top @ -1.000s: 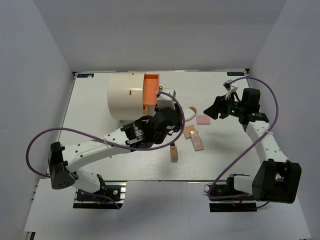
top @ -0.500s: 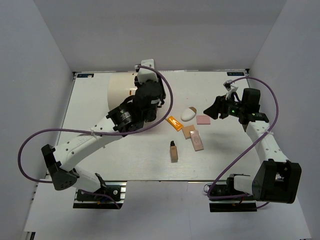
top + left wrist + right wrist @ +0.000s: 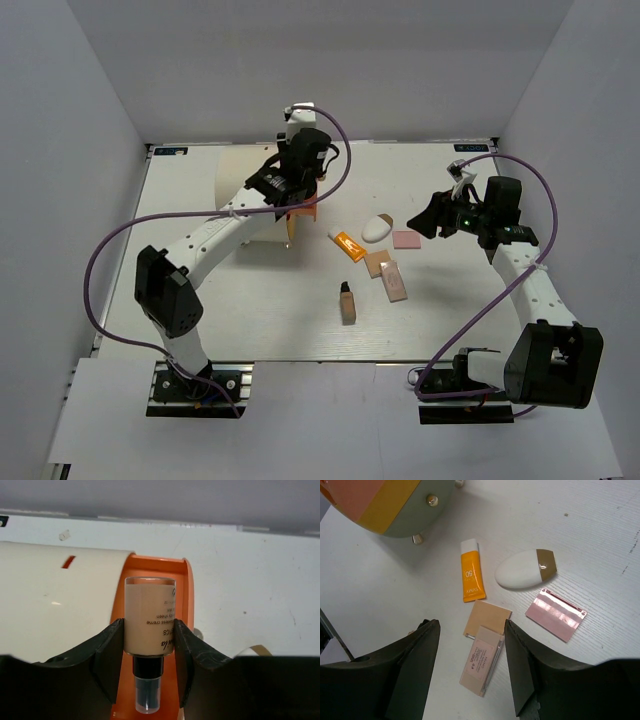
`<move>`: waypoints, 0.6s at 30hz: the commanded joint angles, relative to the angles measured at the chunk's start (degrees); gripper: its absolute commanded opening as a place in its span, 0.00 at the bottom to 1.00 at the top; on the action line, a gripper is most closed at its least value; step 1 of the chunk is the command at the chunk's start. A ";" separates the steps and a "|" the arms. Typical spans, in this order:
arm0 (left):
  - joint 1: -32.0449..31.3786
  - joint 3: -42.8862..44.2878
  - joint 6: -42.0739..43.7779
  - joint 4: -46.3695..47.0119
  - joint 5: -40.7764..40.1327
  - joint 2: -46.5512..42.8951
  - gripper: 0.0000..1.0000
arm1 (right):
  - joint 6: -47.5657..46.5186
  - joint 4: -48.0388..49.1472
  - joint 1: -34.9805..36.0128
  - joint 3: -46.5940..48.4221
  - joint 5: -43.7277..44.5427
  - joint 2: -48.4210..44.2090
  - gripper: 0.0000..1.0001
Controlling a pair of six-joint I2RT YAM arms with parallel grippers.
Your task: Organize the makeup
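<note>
1. The makeup (image 3: 377, 263) is seven small pieces in view; six sit on the white bench (image 3: 450, 310) between the arms, and one, a smooth beige foundation bottle with a black neck and clear cap (image 3: 149, 615), is up in the left fingers (image 3: 107, 655).
2. The left fingers are closed against both sides of that bottle's body, its cap end toward the wrist; it hangs over the open orange drawer (image 3: 182, 595) at the front of the large cream cylinder (image 3: 245, 190), so we judge it is about to be stowed there.
3. The right fingers (image 3: 415, 670) stand wide apart and hold nothing; they hover above the cluster on the bench.
4. We count:
   - two bottles: the held one, and a tan bottle with a dark cap (image 3: 347, 301) set apart nearer the arm bases
   - one orange-and-white plastic tube (image 3: 470, 577)
   - one white oval compact with a brown end (image 3: 525, 570)
   - one pink square palette (image 3: 555, 614)
   - one tan square compact (image 3: 487, 619)
   - one beige oblong case (image 3: 482, 661) touching the tan square's corner
5. We expect every piece to be light. The bottles look hard and slippery, best pinched mid-body. The tube is likely soft, so a gentle squeeze across its width should do. The flat pieces lie low on the bench and look rigid; we would take them across their narrow edges. The oval compact may roll out of a loose pinch.
</note>
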 commanded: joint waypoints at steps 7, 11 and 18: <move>0.82 3.12 -1.65 -5.26 4.76 -0.85 0.24 | -0.11 1.49 -0.39 0.20 -1.64 -1.07 0.60; 1.35 2.24 -2.09 -6.49 4.75 -1.29 0.42 | -0.02 1.40 -0.39 0.28 -1.91 -0.81 0.60; 1.35 3.20 -2.45 -7.72 5.02 -1.20 0.60 | 0.16 1.40 -0.48 0.20 -1.91 -0.98 0.60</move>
